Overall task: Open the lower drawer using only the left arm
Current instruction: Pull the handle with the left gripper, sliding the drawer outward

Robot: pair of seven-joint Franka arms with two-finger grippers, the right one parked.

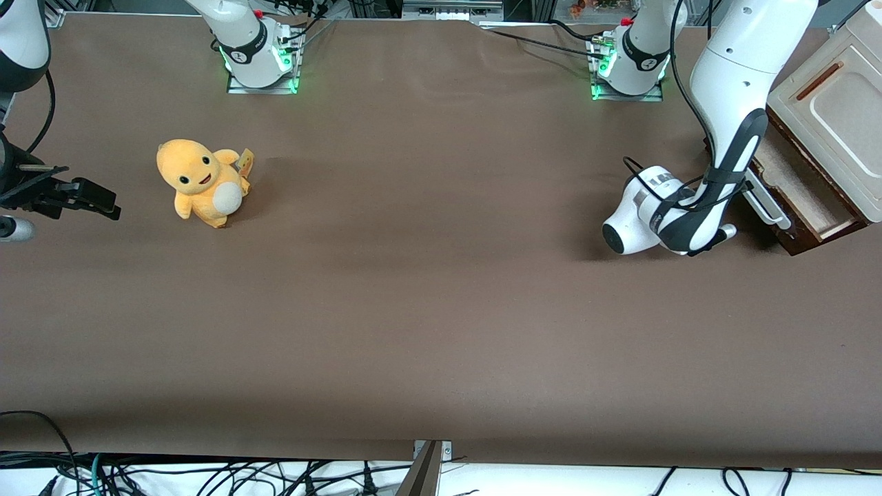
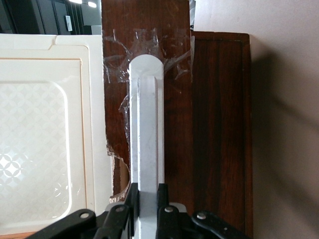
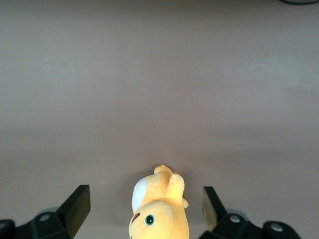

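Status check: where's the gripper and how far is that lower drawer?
Gripper shut on white bar handle. Lower drawer partly pulled out, pale inside showing. Nothing in its way.

The front view looks steeply down from high at the table's [image 1: 427,310] near edge, taking in its whole width, both arm bases and the cabinet [image 1: 837,110]. The left wrist view sits very close to the lower drawer [image 2: 174,99], facing its front along the handle [image 2: 147,134], with the gripper [image 2: 148,199] clamped on it. The right wrist view looks down from near the table at the plush [image 3: 159,209]. The front view shares the drawer with one, the plush with the other.
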